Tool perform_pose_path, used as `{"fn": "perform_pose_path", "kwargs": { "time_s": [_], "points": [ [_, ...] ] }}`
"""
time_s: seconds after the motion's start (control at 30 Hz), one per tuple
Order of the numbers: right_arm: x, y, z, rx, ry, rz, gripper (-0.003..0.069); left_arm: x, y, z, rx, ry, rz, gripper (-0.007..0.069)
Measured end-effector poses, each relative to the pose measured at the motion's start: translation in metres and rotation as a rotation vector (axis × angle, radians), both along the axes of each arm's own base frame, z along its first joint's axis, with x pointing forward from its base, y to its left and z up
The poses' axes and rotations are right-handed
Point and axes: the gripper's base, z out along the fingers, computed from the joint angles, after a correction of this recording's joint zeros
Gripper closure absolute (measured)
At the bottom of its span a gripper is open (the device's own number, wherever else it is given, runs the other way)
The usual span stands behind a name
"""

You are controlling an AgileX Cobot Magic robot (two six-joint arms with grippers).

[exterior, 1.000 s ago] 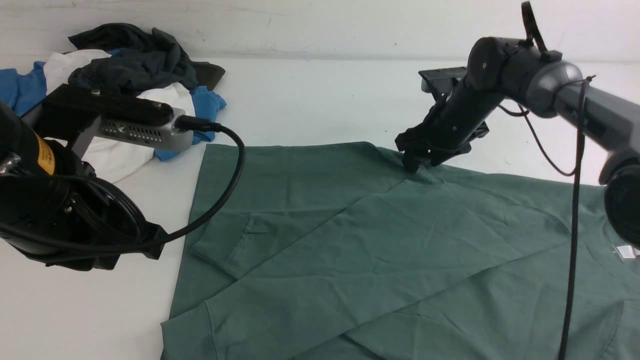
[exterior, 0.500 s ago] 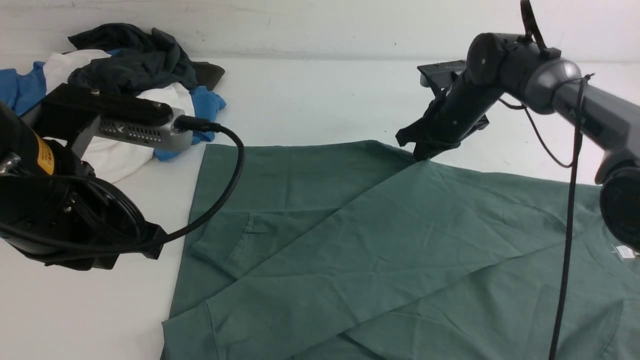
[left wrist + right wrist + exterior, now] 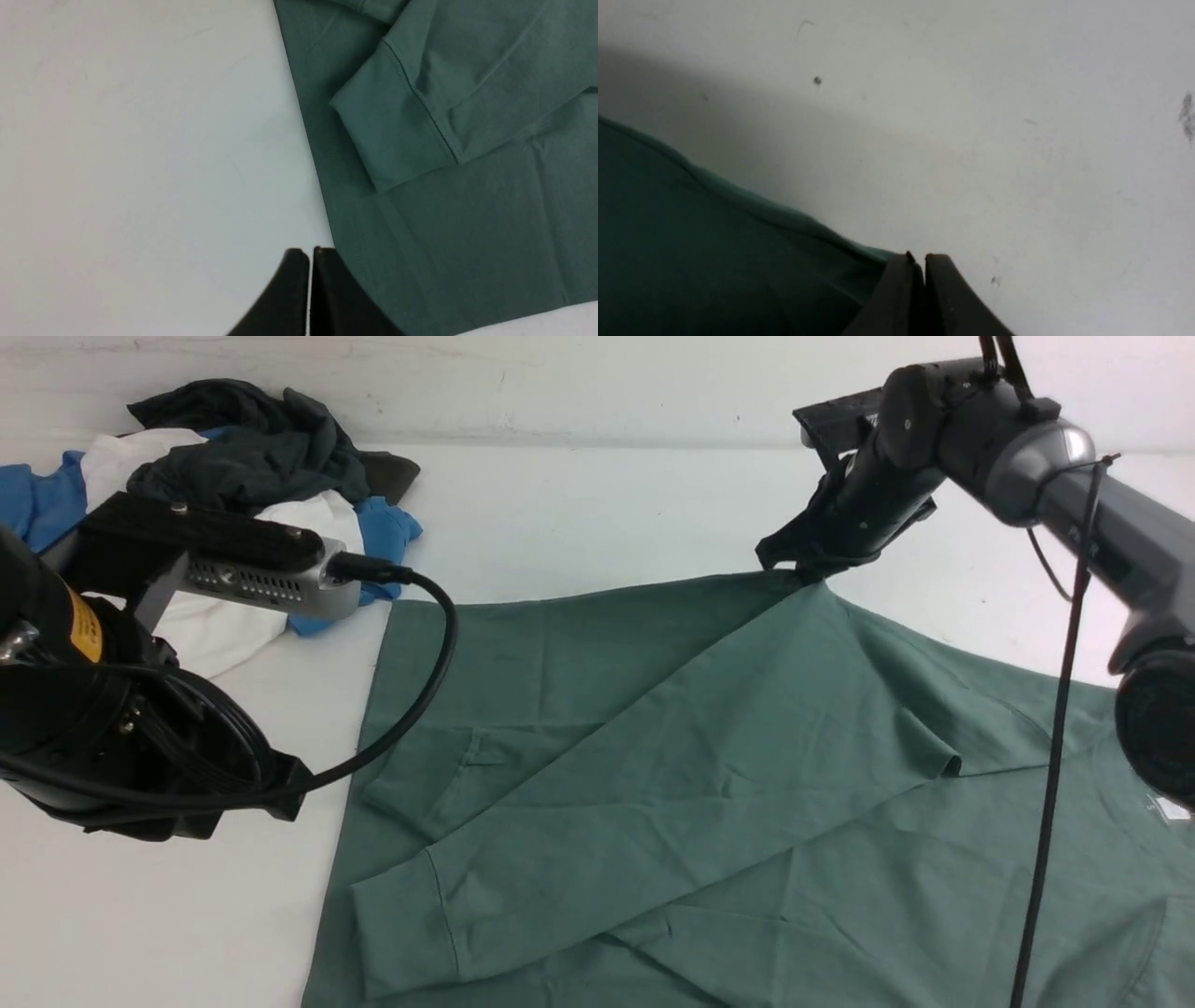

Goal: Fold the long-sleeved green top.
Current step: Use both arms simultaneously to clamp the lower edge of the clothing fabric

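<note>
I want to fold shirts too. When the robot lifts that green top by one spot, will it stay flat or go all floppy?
Probably floppy: where the right hand pinches the green top, the cloth peaks like a tent and drapes down. Likely light too, since one small pinch lifts it.

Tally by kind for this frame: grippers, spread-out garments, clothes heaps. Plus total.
Grippers: 2, left gripper and right gripper
Spread-out garments: 1, green long-sleeved top
Clothes heaps: 1, mixed heap of blue, white and dark pieces, single pieces not countable
Total: 4

Sage-green top (image 3: 653, 756), white table (image 3: 579, 523)
</note>
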Motion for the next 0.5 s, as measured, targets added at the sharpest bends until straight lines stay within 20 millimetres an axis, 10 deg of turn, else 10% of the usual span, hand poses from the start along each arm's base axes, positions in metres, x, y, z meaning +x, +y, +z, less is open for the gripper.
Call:
{"fn": "perform_pose_path", "kwargs": {
  "time_s": [0.27, 0.5],
  "points": [
    [0.010, 0.001, -0.021, -0.009, -0.046, -0.001, 0.0578, 0.000, 0.000, 0.000, 0.000, 0.000, 0.000, 0.0629],
    [0.014, -0.006, -0.006, -0.067, -0.103, -0.051, 0.0350, 0.000, 0.000, 0.000, 0.000, 0.000, 0.000, 0.0629]
  ]
}}
